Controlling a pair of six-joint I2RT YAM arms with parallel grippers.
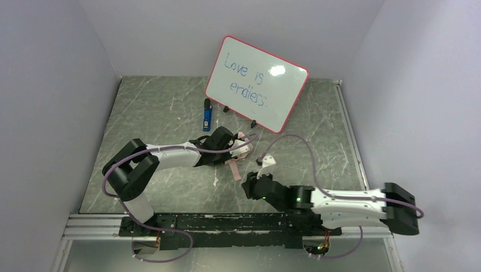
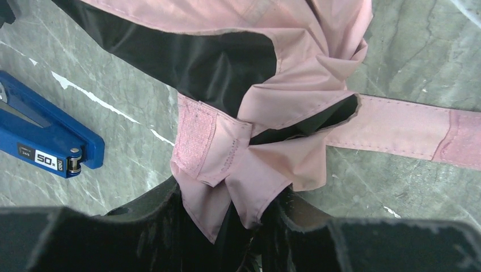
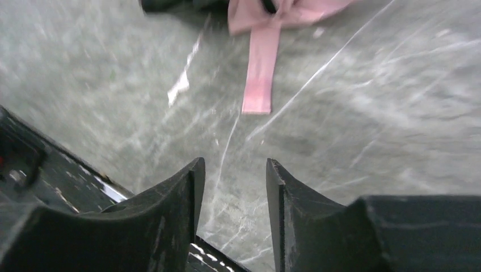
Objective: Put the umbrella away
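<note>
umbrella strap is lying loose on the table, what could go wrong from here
1. The left tool pinches only bunched thin fabric of the umbrella, so the bundle may slip or unfurl if pulled.
2. The strap lies flat on the table; the open, empty right tool might scrape the surface or miss it.
3. The blue stapler-like item sits close by and could get knocked.

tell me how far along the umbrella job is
Done: the umbrella is collapsed and bunched. In hand: the left gripper pinches its fabric. Left: the closure strap lies loose on the table; the right gripper hangs open, empty.
</note>
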